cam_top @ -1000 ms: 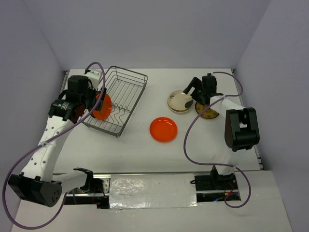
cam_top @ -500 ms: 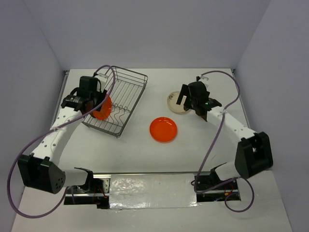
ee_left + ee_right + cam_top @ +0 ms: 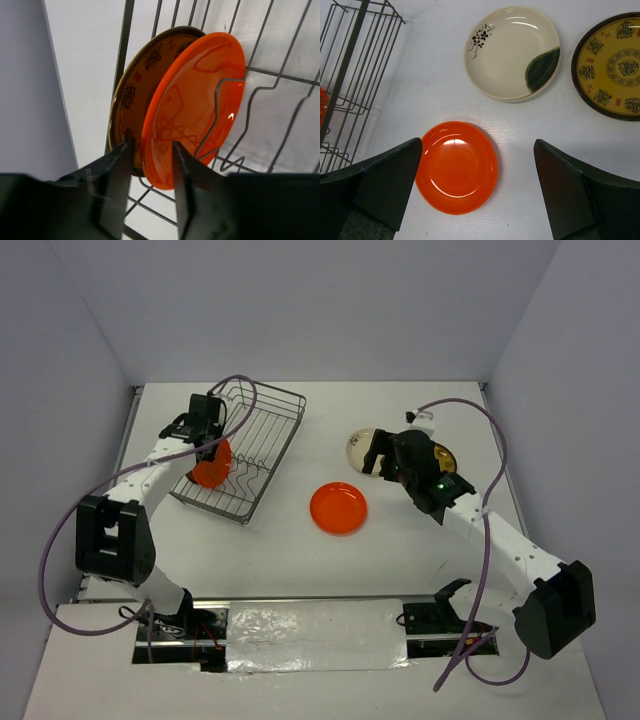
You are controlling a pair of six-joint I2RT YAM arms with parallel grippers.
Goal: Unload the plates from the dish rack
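- Grip doubt: the left tool (image 3: pixel 152 146) straddles the lower rim of the racked orange plate (image 3: pixel 192 95). That plate stands on edge at the left side of the dish rack (image 3: pixel 268 428). One finger sits in the gap between it and the racked mustard plate (image 3: pixel 131 87) behind. I cannot tell whether the pads bite yet or only flank the rim.
- Glossy rim, shallow hold: I judge it could slip or pivot on lifting and fall back into the rack.
- The divider wire (image 3: pixel 220 112) crosses the orange face, so a slanted pull could snag and drag the rack.
- The back finger could nudge the mustard plate against the rack's wall.
- The right tool (image 3: pixel 476 150) is spread wide and empty, right of the rack above the cream plate's right edge. The cream plate (image 3: pixel 512 52) and bench mustard plate (image 3: pixel 610 65) lie close by, so a careless set-down could strike them.
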